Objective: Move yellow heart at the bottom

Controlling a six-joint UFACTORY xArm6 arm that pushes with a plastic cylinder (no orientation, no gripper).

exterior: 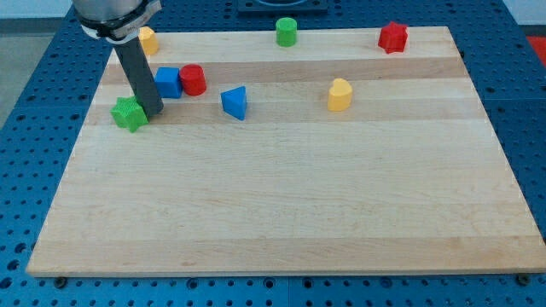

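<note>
Touching green star (129,113), my tip (154,113)

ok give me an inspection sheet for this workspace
surface: wooden board, pale planks, lying flat on a blue perforated table
job's things: yellow heart in the upper right part of the board, standing free, nothing touching it
clutter: green star; blue cube touching red cylinder; blue triangle; green cylinder and red block near the top edge; another yellow block partly hidden behind the arm
pincer: none fitted; my tip is right beside the green star, on its right, far left of the yellow heart
cables: nothing seen
surroundings: blue perforated table on all sides
</note>
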